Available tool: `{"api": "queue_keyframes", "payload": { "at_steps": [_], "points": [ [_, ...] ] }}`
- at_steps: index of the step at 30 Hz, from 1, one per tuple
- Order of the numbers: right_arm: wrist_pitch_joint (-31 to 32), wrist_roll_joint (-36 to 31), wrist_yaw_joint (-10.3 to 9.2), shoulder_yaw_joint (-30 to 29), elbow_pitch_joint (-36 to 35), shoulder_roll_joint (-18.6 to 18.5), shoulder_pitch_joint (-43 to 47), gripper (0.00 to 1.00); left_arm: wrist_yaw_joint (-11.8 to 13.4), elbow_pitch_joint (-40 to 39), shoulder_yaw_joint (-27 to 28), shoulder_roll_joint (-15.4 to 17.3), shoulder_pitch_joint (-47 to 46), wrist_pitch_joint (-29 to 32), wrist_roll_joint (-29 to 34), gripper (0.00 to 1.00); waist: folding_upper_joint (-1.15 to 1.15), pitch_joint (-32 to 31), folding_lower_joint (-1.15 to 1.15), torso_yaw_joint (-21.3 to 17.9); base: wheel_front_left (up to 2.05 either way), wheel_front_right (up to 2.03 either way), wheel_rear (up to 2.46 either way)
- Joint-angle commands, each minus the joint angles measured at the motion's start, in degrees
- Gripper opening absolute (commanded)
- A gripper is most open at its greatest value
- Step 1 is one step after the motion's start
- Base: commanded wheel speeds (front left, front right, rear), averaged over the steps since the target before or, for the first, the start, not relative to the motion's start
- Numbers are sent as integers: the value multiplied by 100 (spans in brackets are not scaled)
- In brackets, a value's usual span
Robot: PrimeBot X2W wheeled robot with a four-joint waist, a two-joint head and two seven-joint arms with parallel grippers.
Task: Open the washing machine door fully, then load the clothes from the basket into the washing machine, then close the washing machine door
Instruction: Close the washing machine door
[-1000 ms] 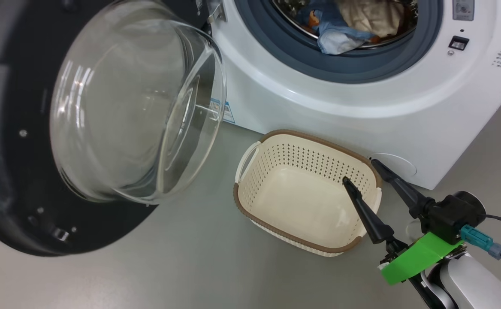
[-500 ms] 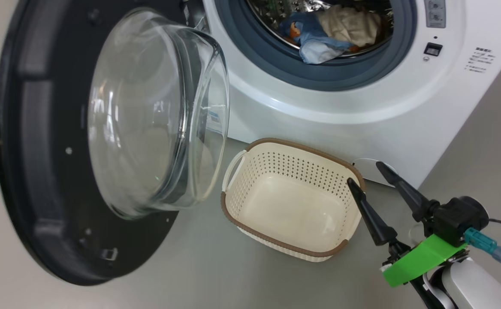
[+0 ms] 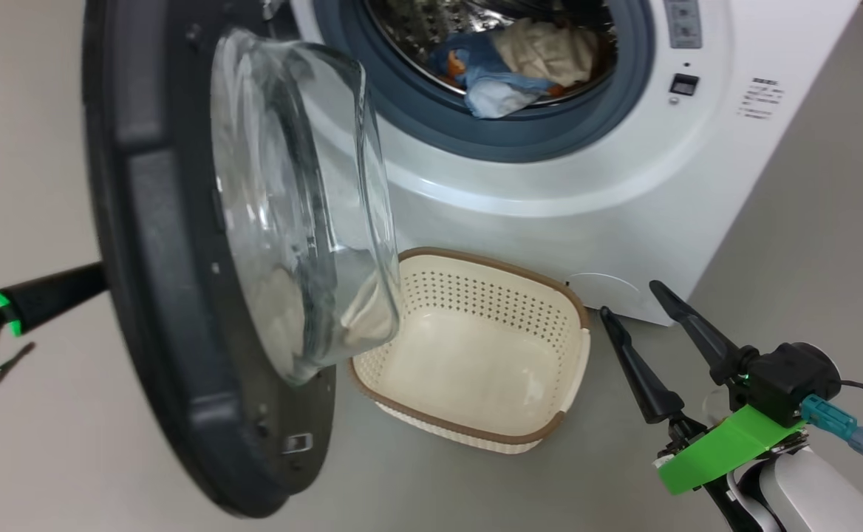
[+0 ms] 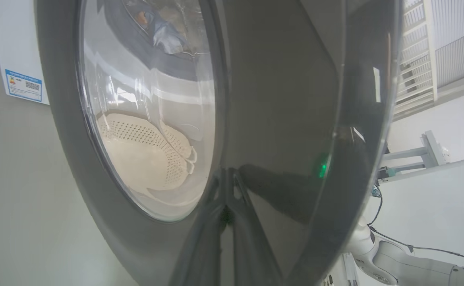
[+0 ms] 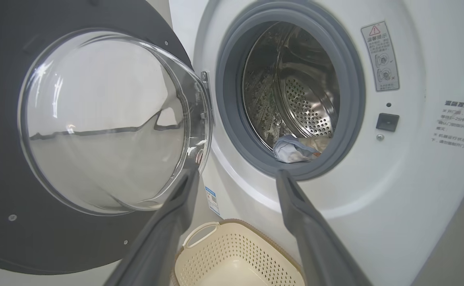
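Item: washing machine door (image 3: 158,222), approx half open, left tool (image 4: 226,222) clenched w/ tips on its outer face, right tool (image 3: 631,301) released beside empty basket (image 3: 468,437); clothes (image 3: 520,66) in drum, pale-blue hem over gasket (image 3: 535,144); risk: hem pinched at closing, or tips skid off glossy rim.

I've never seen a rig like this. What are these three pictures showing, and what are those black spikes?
This is a two-armed robot doing laundry. The black spikes are the fingers of its grippers. One picture comes from a camera on its head, the other two from cameras on its left and right wrists. On the floor stands a white washing machine with its round door swung open, and an empty cream basket in front. The clothes lie inside the drum. The right gripper is open and holds nothing, near the basket. The left gripper is shut, its tips against the door's glossy outer face.
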Motion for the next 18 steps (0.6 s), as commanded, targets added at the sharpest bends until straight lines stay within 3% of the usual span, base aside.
{"api": "queue_keyframes", "payload": {
  "at_steps": [1, 18],
  "points": [
    [-46, -53, 31, 41, -142, -11, 63, 100, -22, -274, 239, 179, -229, -5, -7, 0, 0, -16, 0, -132, 0, 0, 0],
    [-46, -90, 31, -128, -190, 126, 134, 100, -22, -674, -13, -406, -455, -231, 361, 0, 0, -11, 0, -1133, 0, 0, 0]
  ]
}}
